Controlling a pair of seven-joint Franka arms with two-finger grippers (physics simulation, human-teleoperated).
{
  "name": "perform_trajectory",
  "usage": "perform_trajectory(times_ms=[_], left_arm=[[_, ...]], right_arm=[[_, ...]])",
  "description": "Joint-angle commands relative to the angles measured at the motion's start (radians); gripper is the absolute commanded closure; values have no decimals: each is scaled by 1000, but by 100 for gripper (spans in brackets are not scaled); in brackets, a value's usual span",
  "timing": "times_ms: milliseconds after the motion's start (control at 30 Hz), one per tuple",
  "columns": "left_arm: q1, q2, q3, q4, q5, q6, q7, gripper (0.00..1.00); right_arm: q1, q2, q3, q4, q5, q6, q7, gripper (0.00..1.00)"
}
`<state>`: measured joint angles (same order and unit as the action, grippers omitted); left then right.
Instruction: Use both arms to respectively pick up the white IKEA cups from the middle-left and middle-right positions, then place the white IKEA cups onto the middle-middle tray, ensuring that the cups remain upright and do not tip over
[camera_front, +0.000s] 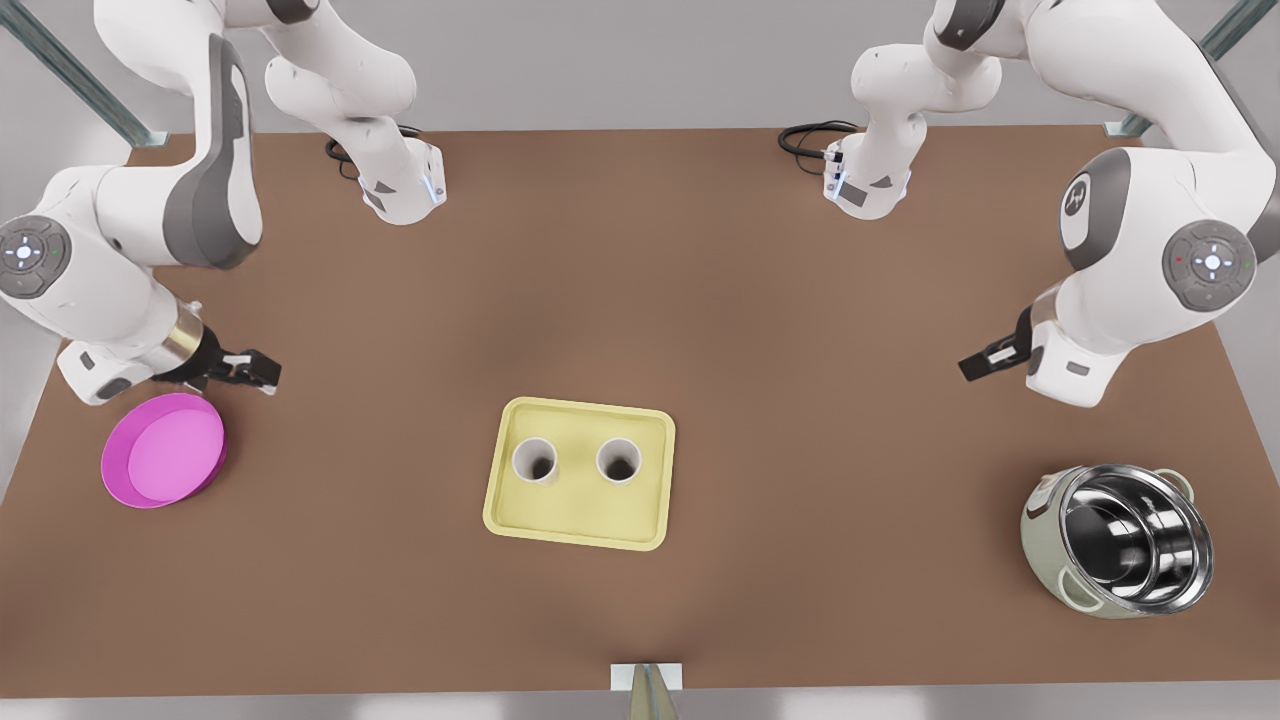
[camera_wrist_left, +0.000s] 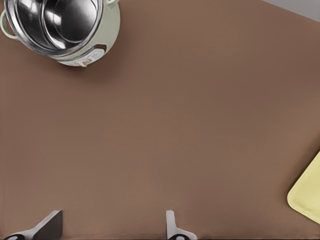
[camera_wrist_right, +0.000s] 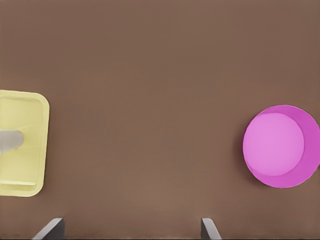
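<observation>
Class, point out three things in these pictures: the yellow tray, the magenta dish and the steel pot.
tray (camera_front: 580, 515), front view, on the bare floor below the two cups.
magenta dish (camera_wrist_right: 274, 144), right wrist view, on its flat inner bottom.
steel pot (camera_front: 1135, 535), front view, on its shiny inside.

A simulated robot test bench rather than any lived-in room: a bare brown tabletop (camera_front: 640, 300) stands against blank grey surroundings, with metal frame struts (camera_front: 75, 70) at the far corners. Two white arms are bolted to its far edge, with black cables (camera_front: 805, 138) coiled by one base.
</observation>
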<state>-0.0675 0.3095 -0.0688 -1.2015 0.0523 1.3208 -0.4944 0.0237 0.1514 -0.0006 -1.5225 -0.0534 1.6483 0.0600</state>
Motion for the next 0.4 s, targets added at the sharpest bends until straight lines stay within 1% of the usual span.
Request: perform_trajectory(times_ms=[0, 333, 367], left_arm=[[0, -1, 0, 0, 0, -52, 488, 0], [-1, 5, 0, 5, -14, -49, 484, 0], [2, 29, -2, 33, -14, -61, 481, 0]], right_arm=[[1, -9, -1, -4, -3, -94, -103, 0], [1, 2, -1, -1, -3, -94, -115, 0], [1, 4, -2, -1, -3, -94, -114, 0]])
